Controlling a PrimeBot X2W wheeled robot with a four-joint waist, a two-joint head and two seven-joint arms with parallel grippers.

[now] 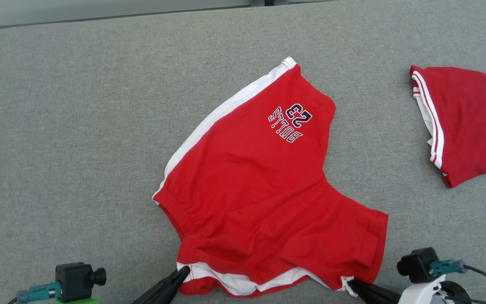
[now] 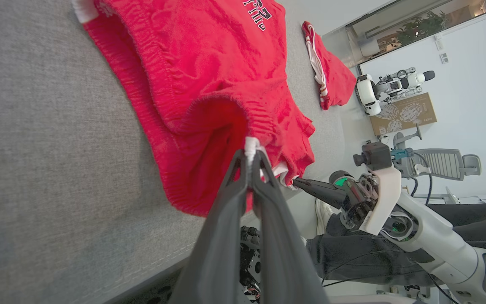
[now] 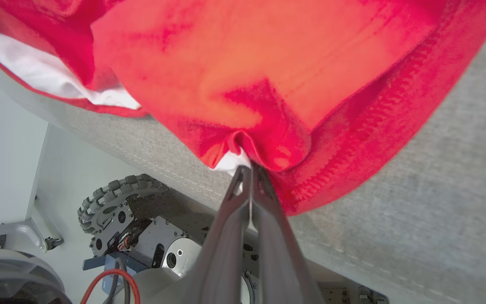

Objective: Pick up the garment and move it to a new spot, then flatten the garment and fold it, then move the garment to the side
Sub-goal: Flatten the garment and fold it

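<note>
Left gripper (image 1: 185,271) is clamped tight on a white-trimmed corner of the red shorts (image 1: 251,181) at the waistband end, fingers pressed together with the cloth pinched between the tips. I've got the right gripper (image 1: 351,282) closed the same way on the white corner of the leg hem, near right. Shorts lie spread on the grey fabric tabletop (image 1: 57,126), close to my edge, cloth bunched at both pinches. BULLS 23 print (image 1: 290,122) faces up and reads upside down from my head camera. Second red garment (image 1: 466,122) with white stripes sits well apart at the far right.
</note>
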